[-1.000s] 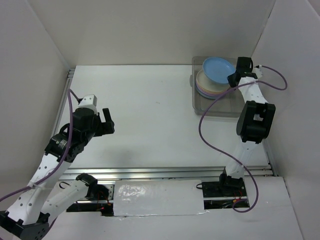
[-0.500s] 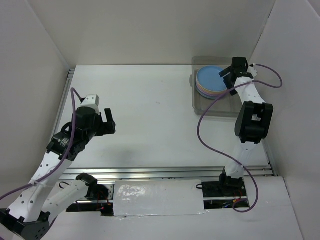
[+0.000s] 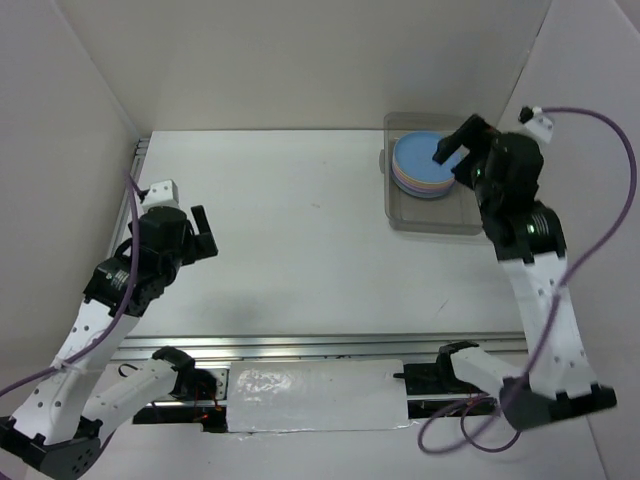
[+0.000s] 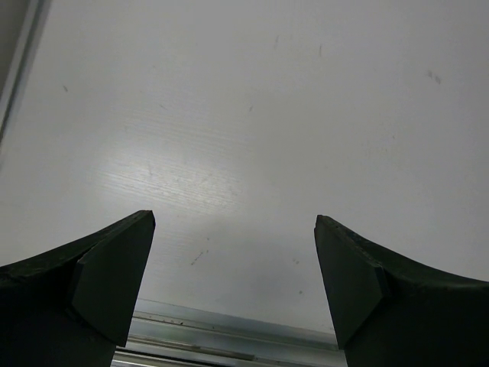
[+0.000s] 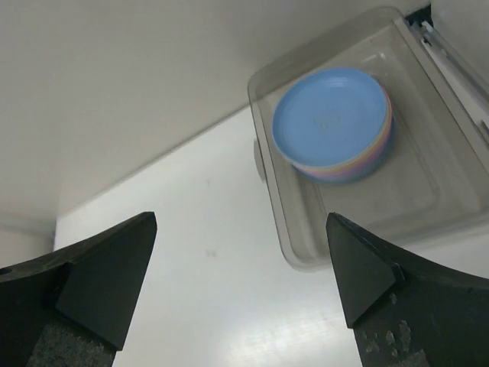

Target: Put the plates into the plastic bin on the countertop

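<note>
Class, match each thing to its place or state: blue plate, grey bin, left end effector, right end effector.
1. round blue plastic plate
2. rectangular translucent grey plastic bin
3. left end effector
4. right end effector

A. open near the bin
B. far right corner of the flat white countertop
C. top of the stack of pastel plates
D. open over bare countertop

Pairs: 1-C, 2-B, 3-D, 4-A
</note>
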